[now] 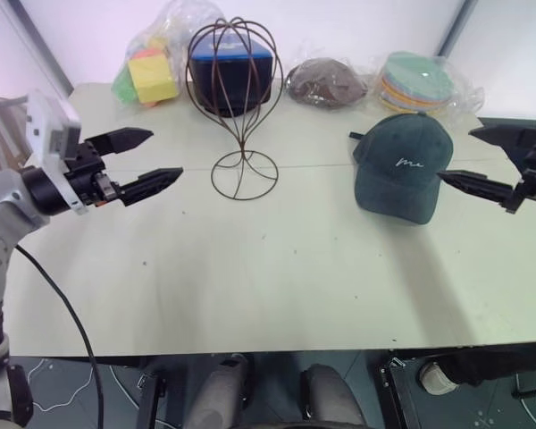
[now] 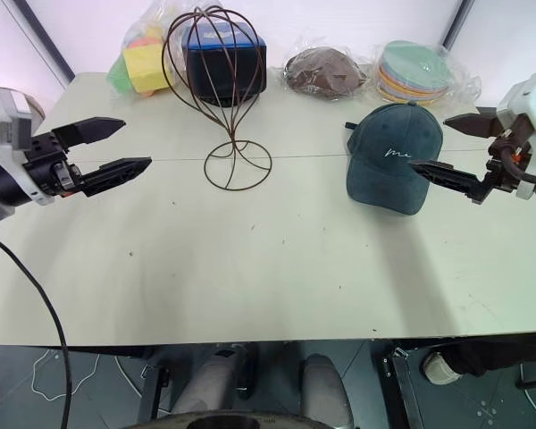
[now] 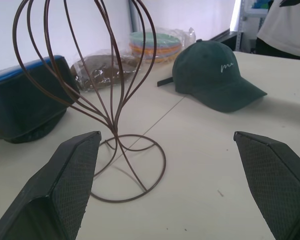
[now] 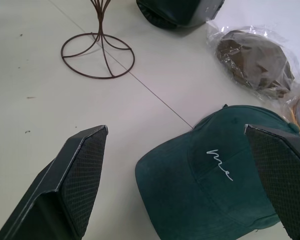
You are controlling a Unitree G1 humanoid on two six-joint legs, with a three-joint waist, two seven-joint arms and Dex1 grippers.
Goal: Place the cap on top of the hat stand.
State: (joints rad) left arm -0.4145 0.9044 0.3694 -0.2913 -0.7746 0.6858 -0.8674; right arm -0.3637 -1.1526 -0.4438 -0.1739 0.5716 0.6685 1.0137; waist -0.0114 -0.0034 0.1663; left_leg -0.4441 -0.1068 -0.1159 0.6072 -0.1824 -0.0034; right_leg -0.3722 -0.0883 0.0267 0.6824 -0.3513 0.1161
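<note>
While our right tool (image 2: 454,147) is gaping wide beside the cap (image 2: 393,154), we are not shoving it away.

Lab-like test room: plain pale table (image 1: 250,286), bare white walls, loose cables on floor.

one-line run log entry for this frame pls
phase: pre-grasp | cap: on table, untouched | hat stand: upright, bare | left gripper: open, empty | right gripper: open, beside cap
</note>
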